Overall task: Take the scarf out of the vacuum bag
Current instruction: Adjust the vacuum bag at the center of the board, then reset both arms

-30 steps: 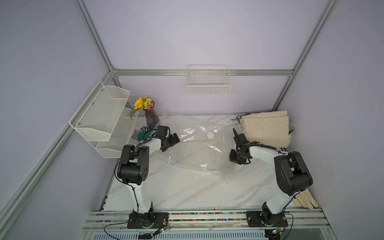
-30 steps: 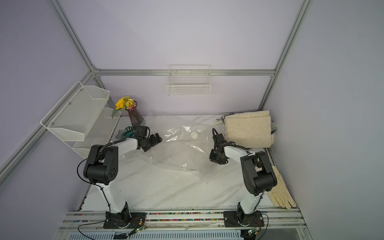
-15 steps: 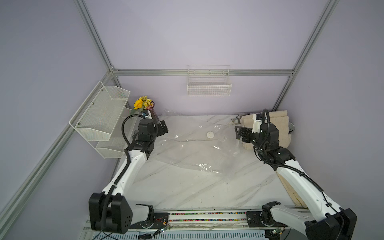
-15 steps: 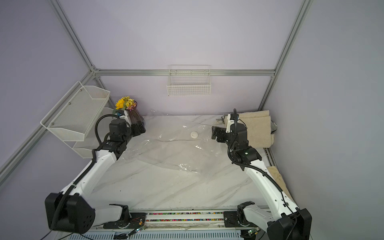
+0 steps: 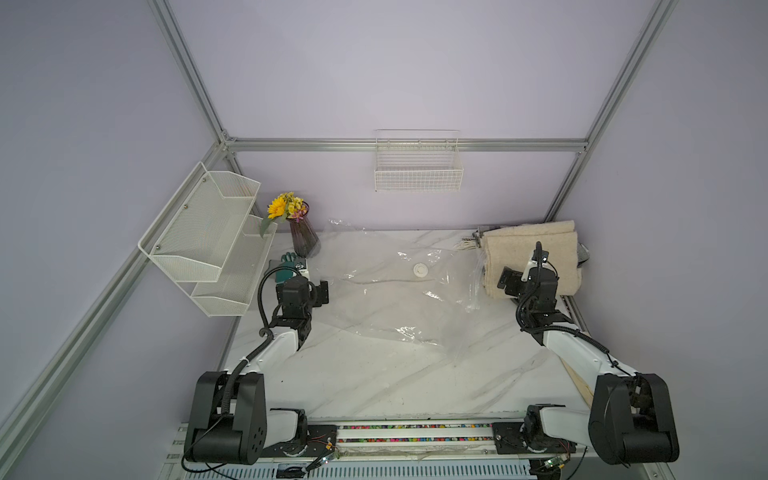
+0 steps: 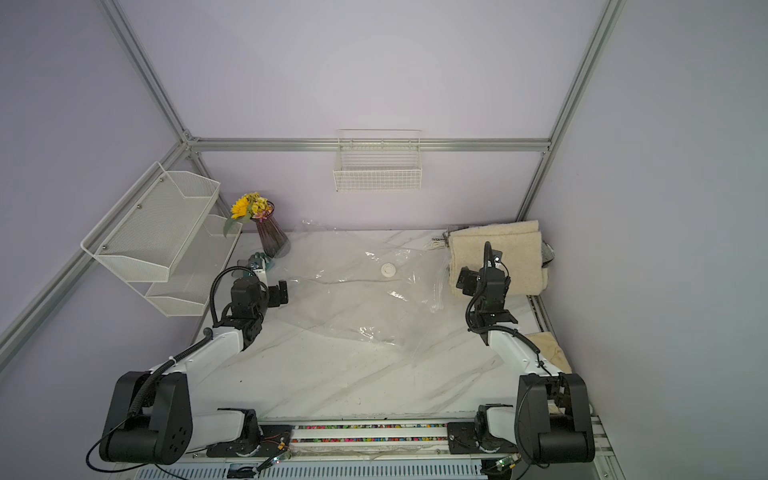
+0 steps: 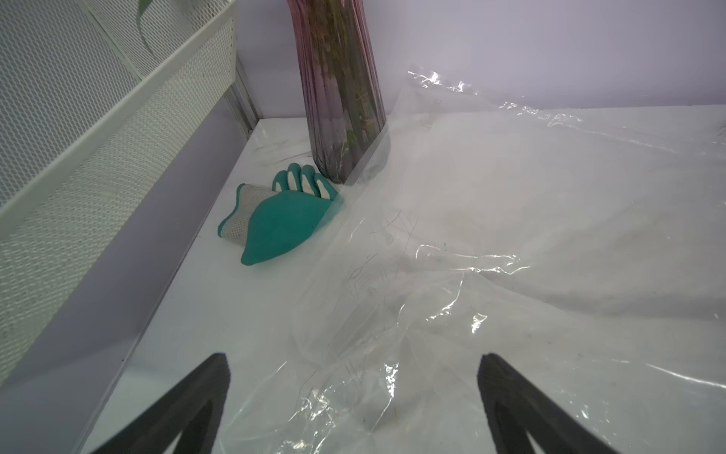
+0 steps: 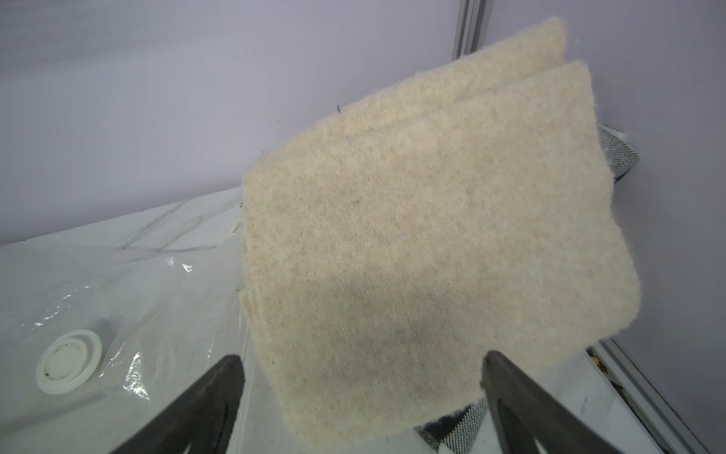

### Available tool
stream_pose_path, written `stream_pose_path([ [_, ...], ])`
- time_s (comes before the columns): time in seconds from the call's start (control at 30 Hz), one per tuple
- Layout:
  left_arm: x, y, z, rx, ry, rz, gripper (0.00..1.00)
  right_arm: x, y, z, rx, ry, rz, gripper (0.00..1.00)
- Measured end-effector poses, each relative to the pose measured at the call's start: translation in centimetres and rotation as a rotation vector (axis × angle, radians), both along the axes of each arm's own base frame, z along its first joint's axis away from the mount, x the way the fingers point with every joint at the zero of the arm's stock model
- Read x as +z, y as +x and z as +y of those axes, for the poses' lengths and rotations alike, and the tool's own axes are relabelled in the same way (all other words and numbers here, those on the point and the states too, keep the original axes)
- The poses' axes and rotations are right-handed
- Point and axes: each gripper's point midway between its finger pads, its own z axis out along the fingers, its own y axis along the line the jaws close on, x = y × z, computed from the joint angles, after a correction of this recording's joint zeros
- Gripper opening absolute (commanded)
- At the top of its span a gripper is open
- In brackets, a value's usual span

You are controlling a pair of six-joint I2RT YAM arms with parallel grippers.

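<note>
Both jaws wide apart, empty: left gripper (image 7: 353, 357) over crinkly transparent plastic vacuum bag (image 5: 374, 299), right gripper (image 8: 361, 355) over folded cream woolly scarf (image 8: 432, 236) beside it.

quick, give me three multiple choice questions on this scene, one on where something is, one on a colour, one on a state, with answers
1. Where is the scarf relative to the vacuum bag?
A inside it
B outside it, at the far right corner of the table
C under it

2. What colour is the glove beside the vase?
A red
B teal
C black

3. How are the left gripper and right gripper?
A both open, gripping nothing
B both shut
C right shut on the scarf

Answers:
1 B, both top views show the cream scarf lying beside the flat bag.
2 B, the left wrist view shows its teal palm.
3 A, each wrist view shows the fingers spread wide.
</note>
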Motion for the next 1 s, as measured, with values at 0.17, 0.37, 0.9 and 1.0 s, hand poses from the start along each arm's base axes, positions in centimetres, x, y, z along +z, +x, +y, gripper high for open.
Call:
stream_pose_path([
  [0.17, -3.9, -1.7, 0.1, 0.005, -0.006, -0.028, 1.0, -2.7, -1.5, 0.4, 0.031, -0.012, -0.015, 0.97],
  [0.37, -6.2, -2.6, 0.3, 0.005, 0.003, -0.087, 1.0, -7.0, -2.2, 0.5, 0.039, -0.016, 0.0, 0.97],
  [0.9, -5.3, 0.6, 0.0, -0.083, -0.03, -0.142, 1.0, -13.2, 1.2, 1.5, 0.098, -0.006, 0.032, 0.97],
  [1.0, -5.6, 0.3, -0.9, -0.146, -0.051, -0.138, 1.0, -12.5, 1.9, 1.5, 0.097, -0.008, 0.014, 0.97],
])
